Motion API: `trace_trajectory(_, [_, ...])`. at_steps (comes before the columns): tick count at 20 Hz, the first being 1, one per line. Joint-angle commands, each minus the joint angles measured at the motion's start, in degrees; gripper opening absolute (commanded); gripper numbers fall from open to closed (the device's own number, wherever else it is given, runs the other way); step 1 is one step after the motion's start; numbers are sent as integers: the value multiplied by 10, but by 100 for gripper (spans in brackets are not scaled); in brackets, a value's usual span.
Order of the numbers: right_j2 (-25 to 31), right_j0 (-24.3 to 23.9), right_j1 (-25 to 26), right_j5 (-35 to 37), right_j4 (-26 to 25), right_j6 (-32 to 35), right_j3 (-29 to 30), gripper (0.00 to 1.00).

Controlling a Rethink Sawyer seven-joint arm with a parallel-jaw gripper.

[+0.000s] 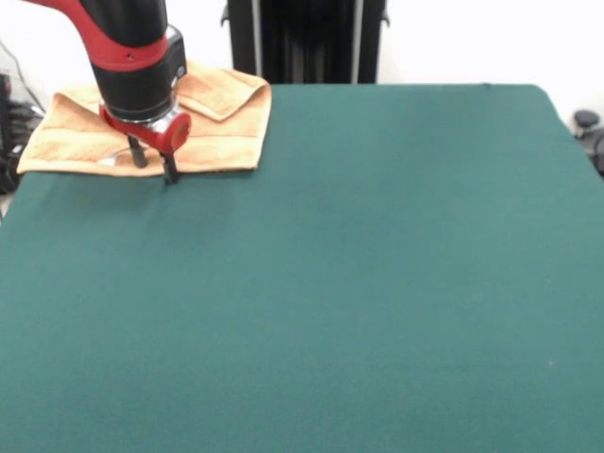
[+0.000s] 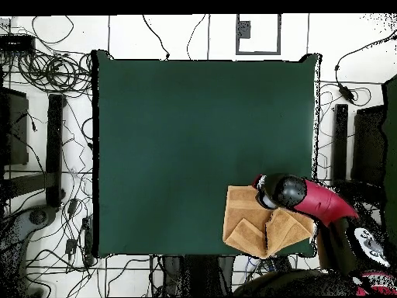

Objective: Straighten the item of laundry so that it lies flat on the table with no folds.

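Observation:
The orange-tan towel (image 1: 222, 127) lies at the table's far left corner in the front view, with its far part folded over itself in a flap (image 1: 222, 90). My gripper (image 1: 154, 162) stands over the towel's near edge, fingers (image 1: 170, 168) apart, tips down at the cloth, holding nothing I can see. In the overhead view the towel (image 2: 242, 225) lies at the lower right corner of the green table (image 2: 194, 140), with folded layers showing, and the red and black arm (image 2: 310, 198) covers its right part and hides the gripper.
The robot's black pedestal (image 1: 307, 38) stands behind the table's far edge. Cables (image 2: 46, 74) and stands lie on the floor round the table. The towel's left end (image 1: 33, 151) reaches the table's corner edge.

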Motion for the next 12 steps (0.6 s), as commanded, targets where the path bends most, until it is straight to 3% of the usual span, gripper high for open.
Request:
trace_trajectory(1, [-10,-21,167,-143,-70,27,-69,0])
trace_trajectory(12, [-7,-23,166,-138,-64,30,-66,0])
